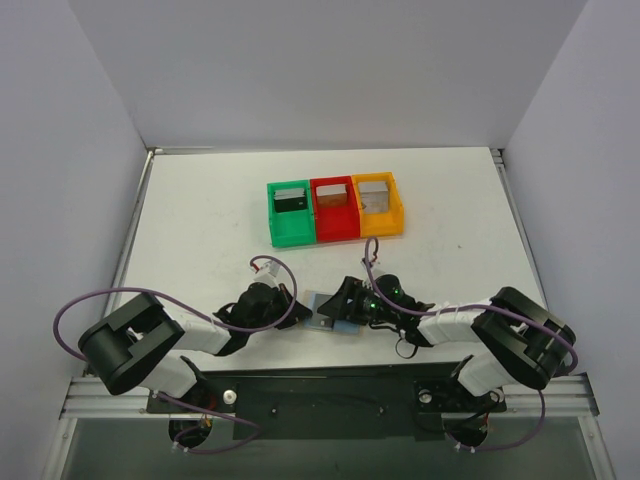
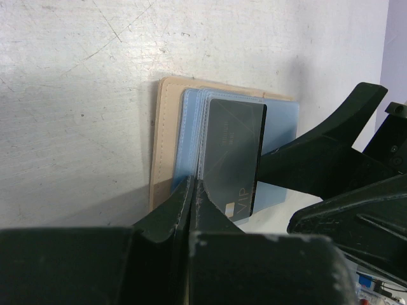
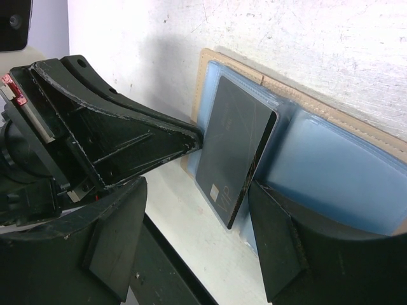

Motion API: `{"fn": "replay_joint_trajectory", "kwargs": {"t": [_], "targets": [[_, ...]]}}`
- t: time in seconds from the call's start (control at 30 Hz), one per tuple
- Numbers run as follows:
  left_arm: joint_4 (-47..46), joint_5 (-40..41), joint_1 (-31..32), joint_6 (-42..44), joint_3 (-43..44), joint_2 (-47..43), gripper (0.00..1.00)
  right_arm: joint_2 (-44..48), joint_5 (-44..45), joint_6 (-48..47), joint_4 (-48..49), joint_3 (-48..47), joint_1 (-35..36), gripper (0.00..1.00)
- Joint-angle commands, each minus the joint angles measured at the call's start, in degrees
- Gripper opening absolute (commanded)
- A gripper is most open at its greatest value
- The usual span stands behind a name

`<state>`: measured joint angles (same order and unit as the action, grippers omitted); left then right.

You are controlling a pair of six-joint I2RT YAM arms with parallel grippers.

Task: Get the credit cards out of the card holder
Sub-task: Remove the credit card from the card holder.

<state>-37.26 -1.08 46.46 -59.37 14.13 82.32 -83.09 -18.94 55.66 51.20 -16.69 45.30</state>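
The dark grey rectangular credit card (image 3: 235, 146) sits tilted, its near edge raised off the tan bifold card holder with bluish-grey pocket panels (image 3: 331, 171). The holder lies flat on the scuffed white surface (image 2: 76, 95), low in the centre of the overhead frame. The right end effector (image 3: 199, 189) is about half open, its fingers straddling the card without gripping it. The left end effector (image 2: 193, 187) is fully closed with its tip at the holder's edge; whether it pinches a sleeve I cannot tell.

In my judgement, the left should pin the holder down while the right closes on the card's free edge and slides it out along the pocket.

Only the overhead view shows the row of green, red and orange plastic bins (image 1: 336, 232) at mid-frame. Only the wrist views show the card's tilt.
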Motion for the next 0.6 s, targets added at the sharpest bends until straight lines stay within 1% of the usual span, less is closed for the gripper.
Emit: {"fn": "replay_joint_trajectory", "kwargs": {"t": [0.0, 0.57], "targets": [[2.0, 0.6, 0.6, 0.6, -0.9, 1.3, 0.0, 0.8, -0.8, 0.9, 4.9, 0.5, -0.6, 0.6], [1.1, 0.6, 1.4, 0.2, -0.6, 2.4, 0.0, -3.0, -4.3, 5.2, 15.0, 1.0, -1.1, 0.59]]}}
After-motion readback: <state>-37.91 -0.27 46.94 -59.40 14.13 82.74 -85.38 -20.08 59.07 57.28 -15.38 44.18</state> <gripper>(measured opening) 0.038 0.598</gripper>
